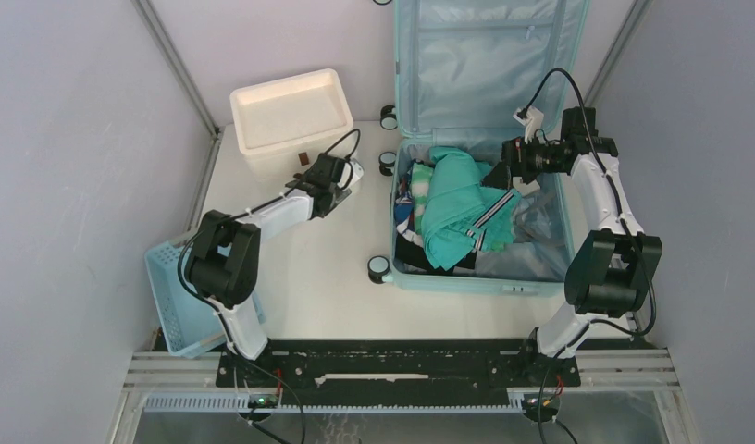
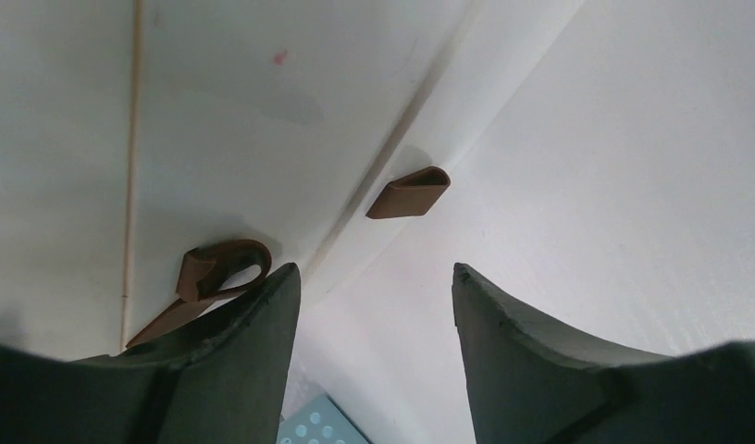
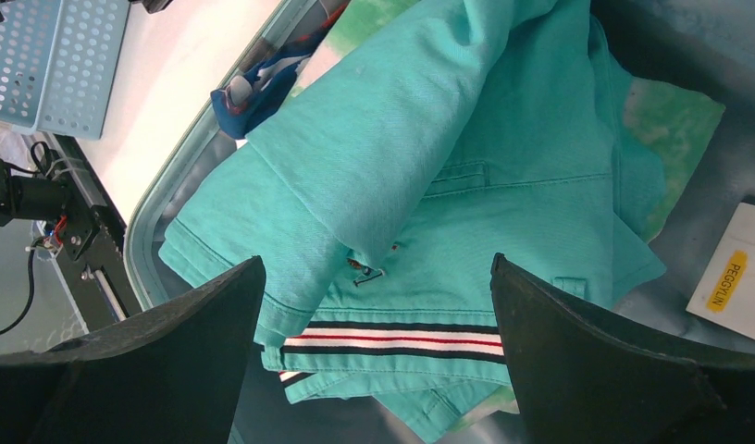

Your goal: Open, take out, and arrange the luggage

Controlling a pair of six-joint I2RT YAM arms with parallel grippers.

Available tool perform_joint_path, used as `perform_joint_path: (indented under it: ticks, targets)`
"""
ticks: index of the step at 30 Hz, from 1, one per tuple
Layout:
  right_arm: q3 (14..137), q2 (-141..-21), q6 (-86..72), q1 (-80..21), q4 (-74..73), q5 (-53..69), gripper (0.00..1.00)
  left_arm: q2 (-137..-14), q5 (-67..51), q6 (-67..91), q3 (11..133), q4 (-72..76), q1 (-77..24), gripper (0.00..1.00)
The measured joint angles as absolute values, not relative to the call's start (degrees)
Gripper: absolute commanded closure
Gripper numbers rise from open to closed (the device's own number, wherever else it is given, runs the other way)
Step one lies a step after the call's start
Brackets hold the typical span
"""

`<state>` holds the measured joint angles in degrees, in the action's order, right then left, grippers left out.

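Grey walls all around, and a white bench [image 1: 327, 277] in the middle.

At the far right corner of the bench, the luggage [image 1: 466, 282]: big, light blue, lying open. Lid up against the back wall, pale lining on show. Small black-and-white wheels down its left side.

Inside the lower half, a heap of clothes. On top, a green-blue shirt [image 1: 457, 199] with a band of black, white and red stripes along one edge. Near the left wall of the case, a bit of blue and white cloth [image 3: 253, 88]. On the right side, a clear bag [image 1: 540, 227] and a white card [image 3: 735, 273] with a yellow label.

Right gripper [image 3: 378, 264] over the clothes, at the far right part of the case. Open very wide, with nothing held. Below it, between the two fingers, only the shirt. Touching the shirt or not: cannot tell.

Left gripper [image 2: 374, 273] near the far left corner of the bench, just beside a white drawer unit [image 1: 290, 111]. Open, with a clear gap between the fingers and nothing in the gap. Close in front of it, two brown handles: one [image 2: 221, 268] right by the left finger, the other [image 2: 409, 193] a little further off.

At the near left corner of the bench, a blue plastic basket [image 1: 175, 305] full of small holes.
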<state>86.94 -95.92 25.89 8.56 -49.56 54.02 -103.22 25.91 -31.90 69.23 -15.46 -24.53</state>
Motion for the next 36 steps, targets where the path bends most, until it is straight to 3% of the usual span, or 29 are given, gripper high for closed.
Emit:
perform_joint_path:
  ticks: [18, 25, 36]
  targets:
    - [86.9, -96.2, 26.7, 8.6, -50.0, 53.6, 0.00, -97.5, 27.7, -13.9, 64.5, -12.5, -26.9, 0.36]
    - [86.9, -96.9, 26.9, 8.6, -50.3, 53.4, 0.00, -106.1, 39.6, -3.2, 71.2, -16.9, -29.1, 0.53]
    - [86.9, -96.9, 27.0, 9.0, -50.5, 53.2, 0.00, -110.2, 49.2, 8.4, 78.0, -23.6, -32.9, 0.57]
